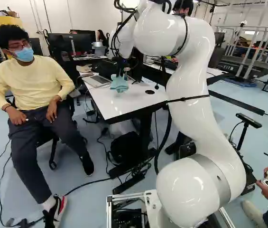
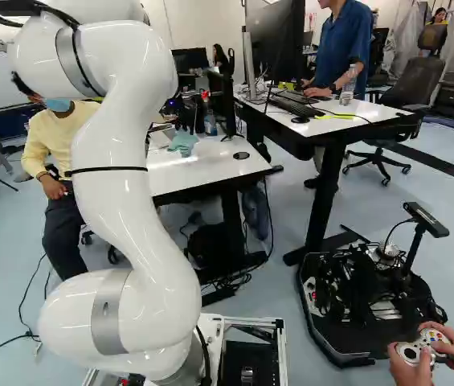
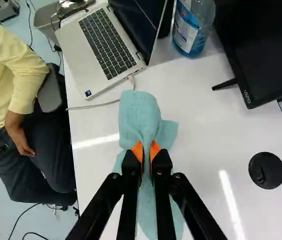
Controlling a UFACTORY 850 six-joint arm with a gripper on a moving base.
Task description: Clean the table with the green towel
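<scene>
1. Pinching the green towel (image 3: 140, 112) by a fold, the tool (image 3: 146, 151) stands nearly closed.
2. With twelve o'clock straight ahead of it, the towel's long axis runs twelve to six over the tabletop (image 3: 205, 140).
3. The laptop (image 3: 101, 50) sits at eleven; wiping probably suits three o'clock.

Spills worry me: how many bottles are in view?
2: a blue bottle beside the laptop, a clear bottle on the standing desk in the right base view. Others may be hidden.

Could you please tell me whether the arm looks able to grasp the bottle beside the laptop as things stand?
Probably not: the gripper is shut on the towel, and the bottle stands farther ahead, between the laptop and the monitor.
</scene>
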